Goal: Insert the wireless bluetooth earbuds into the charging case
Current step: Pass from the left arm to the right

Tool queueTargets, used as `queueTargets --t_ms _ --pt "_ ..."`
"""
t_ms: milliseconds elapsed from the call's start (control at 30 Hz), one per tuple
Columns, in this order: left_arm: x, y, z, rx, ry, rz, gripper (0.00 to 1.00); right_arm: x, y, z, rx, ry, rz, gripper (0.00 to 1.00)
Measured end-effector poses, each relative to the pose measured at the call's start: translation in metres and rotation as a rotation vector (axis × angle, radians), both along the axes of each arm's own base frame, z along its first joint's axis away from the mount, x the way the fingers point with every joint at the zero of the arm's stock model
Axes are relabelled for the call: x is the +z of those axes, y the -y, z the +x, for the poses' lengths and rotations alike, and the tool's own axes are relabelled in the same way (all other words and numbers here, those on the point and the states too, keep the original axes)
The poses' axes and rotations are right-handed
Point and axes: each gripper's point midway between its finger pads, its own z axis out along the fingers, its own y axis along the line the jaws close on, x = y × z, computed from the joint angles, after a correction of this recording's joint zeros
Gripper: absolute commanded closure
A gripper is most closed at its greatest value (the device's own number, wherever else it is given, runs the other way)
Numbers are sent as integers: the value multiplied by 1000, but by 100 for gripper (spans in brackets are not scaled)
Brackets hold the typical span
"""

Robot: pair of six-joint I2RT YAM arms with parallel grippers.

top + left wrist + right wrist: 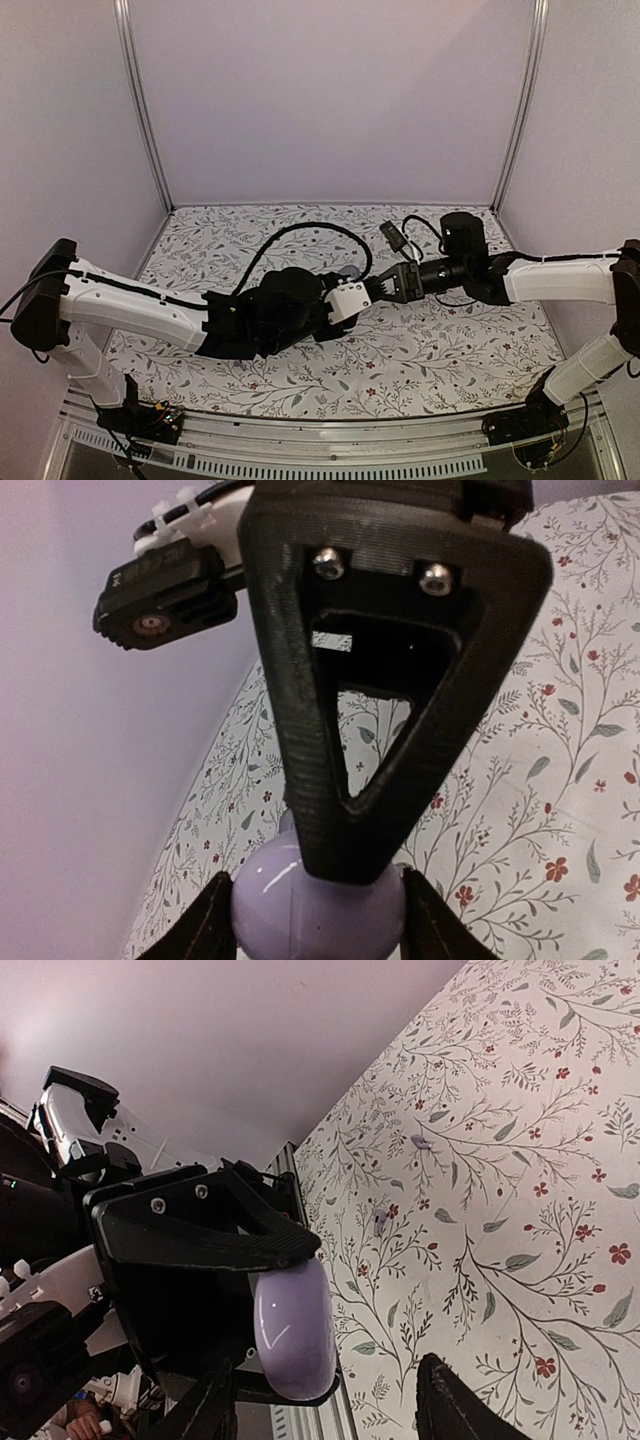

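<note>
1. The left fingers (205, 932) stand part-way open and clamp the charging case (275, 905) between them. One finger sits on each side of its rounded shell, at the bottom centre of the left wrist view.
2. The right fingers (445, 1400) are spread wider than the case. One lies against the glossy shell, and the other stands clear of it at the lower right of the right wrist view, with cloth showing in the gap.
3. The case appears edge-on in the right wrist view, low and left of centre. Whether its halves are parted cannot be told.
4. The earbuds (420, 1143) lie apart from the case on the flowered tabletop (450, 360). One is in the upper middle of the right wrist view, and the second bud (380, 1222) is just below and left of it.
5. In the top view both arms meet mid-frame. Cloth lies open toward the back wall (330, 100) and both sides, and a metal rail (330, 452) bounds the bottom edge.
</note>
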Motion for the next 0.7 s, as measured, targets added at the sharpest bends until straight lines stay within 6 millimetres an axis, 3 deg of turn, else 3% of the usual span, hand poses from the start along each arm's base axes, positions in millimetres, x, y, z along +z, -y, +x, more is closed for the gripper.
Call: queueTargets --t_ms 500,700 --pt "6 -1 3 23 14 -15 72 -5 -19 -6 13 -16 15 61" --pt "5 -2 5 36 17 -10 72 -3 -23 -6 16 -14 29 78"
